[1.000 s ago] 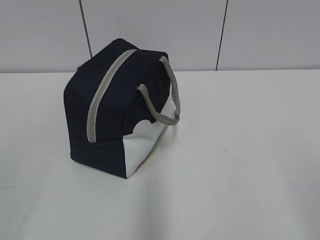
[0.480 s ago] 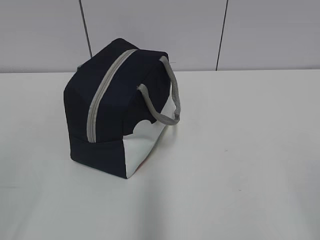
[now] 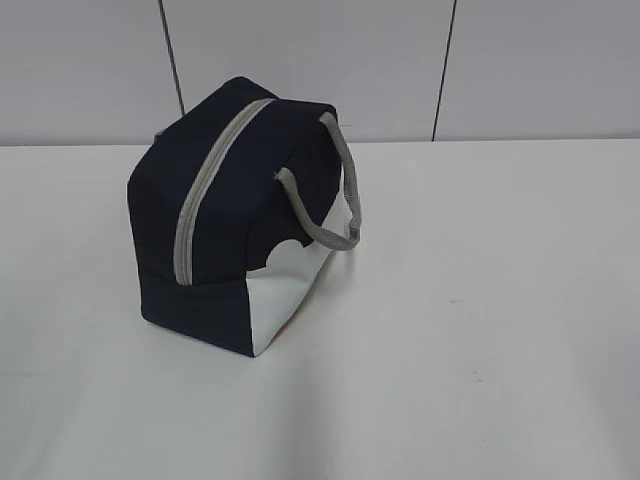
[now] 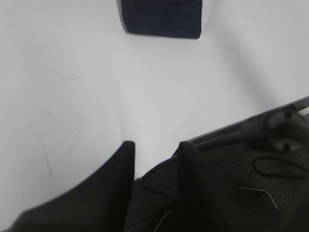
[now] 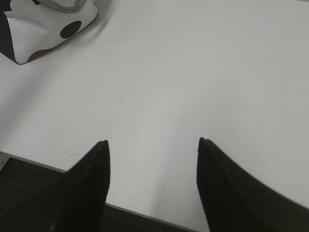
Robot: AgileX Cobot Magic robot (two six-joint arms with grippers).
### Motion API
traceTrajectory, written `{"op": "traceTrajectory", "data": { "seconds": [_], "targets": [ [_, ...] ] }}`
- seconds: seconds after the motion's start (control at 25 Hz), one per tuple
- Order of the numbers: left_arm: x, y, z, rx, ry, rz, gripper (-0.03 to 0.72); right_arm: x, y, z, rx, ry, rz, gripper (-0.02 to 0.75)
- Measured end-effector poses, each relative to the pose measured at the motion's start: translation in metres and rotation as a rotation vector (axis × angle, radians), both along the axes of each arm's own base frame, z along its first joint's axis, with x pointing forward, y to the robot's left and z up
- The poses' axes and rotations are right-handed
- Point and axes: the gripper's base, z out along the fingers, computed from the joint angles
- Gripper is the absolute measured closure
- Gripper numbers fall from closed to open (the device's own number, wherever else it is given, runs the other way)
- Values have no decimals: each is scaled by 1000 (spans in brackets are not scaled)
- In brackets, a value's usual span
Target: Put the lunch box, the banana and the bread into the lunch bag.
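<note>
Lunch bag [image 3: 235,220] position governs the next move: it stands on the white tabletop [image 3: 480,330], left of centre in the exterior view, zipper [image 3: 205,190] shut along its top ridge and running from the near lower end up toward the far end. That line is the bag's long axis. Grey handles [image 3: 335,190] hang on its right flank.

Left pincer [image 4: 154,150] hovers high at the near tabletop edge, jaws narrowly parted with nothing between them. The bag's navy end lies straight ahead of it, well apart, at the top of the left wrist view.

Right pincer [image 5: 152,145] also hovers at the near edge, jaws set wide and empty. The bag's white, dotted side panel shows far to its upper left, well apart.

Judgement: both arms are retracted; the left one faces the bag end-on along the zipper axis and appears better aligned for any zipper work.

Lunch box, banana and bread are not visible in any view; whether they already lie inside the closed bag cannot be told.
</note>
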Motion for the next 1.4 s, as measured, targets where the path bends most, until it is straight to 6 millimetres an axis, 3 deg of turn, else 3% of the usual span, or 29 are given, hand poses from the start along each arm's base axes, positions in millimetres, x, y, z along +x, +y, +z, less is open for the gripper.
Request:
{"op": "traceTrajectory", "data": {
  "seconds": [0.4, 0.8, 1.4],
  "targets": [
    [-8, 2, 0, -11, -52, 31, 453, 0, 0, 0, 0, 0, -21, 313],
    [-27, 0, -2, -13, -190, 289, 453, 0, 4, 0, 0, 0, -322, 313],
    [-28, -1, -2, -15, -189, 289, 453, 0, 4, 0, 0, 0, -364, 313]
  ]
}}
